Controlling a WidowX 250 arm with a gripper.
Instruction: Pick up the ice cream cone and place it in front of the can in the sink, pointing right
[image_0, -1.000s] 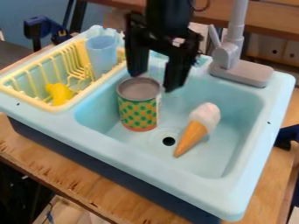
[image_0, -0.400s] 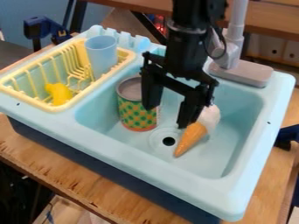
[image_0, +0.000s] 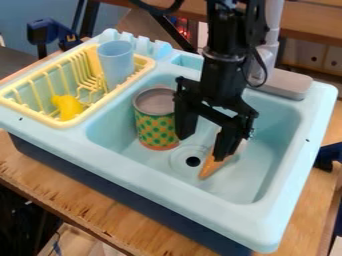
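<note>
The black gripper (image_0: 204, 146) hangs low over the sink basin, its two fingers spread wide with nothing held between them. Its right finger covers much of the ice cream cone (image_0: 210, 167), hiding most of the white top; the orange tip points toward the drain side. Just left of the left finger, the can (image_0: 156, 120) with green dots on yellow stands upright in the basin. Whether the fingers touch the cone or the can, I cannot tell.
A light blue sink (image_0: 180, 181) surrounds them, with a grey faucet (image_0: 288, 83) behind at the right. On the left is a yellow dish rack (image_0: 48, 121) with a blue cup (image_0: 115, 62) and a yellow object (image_0: 67, 106).
The gripper has come down and to the right, from above the can to over the cone. It stays open. The can and cone have not visibly moved.
</note>
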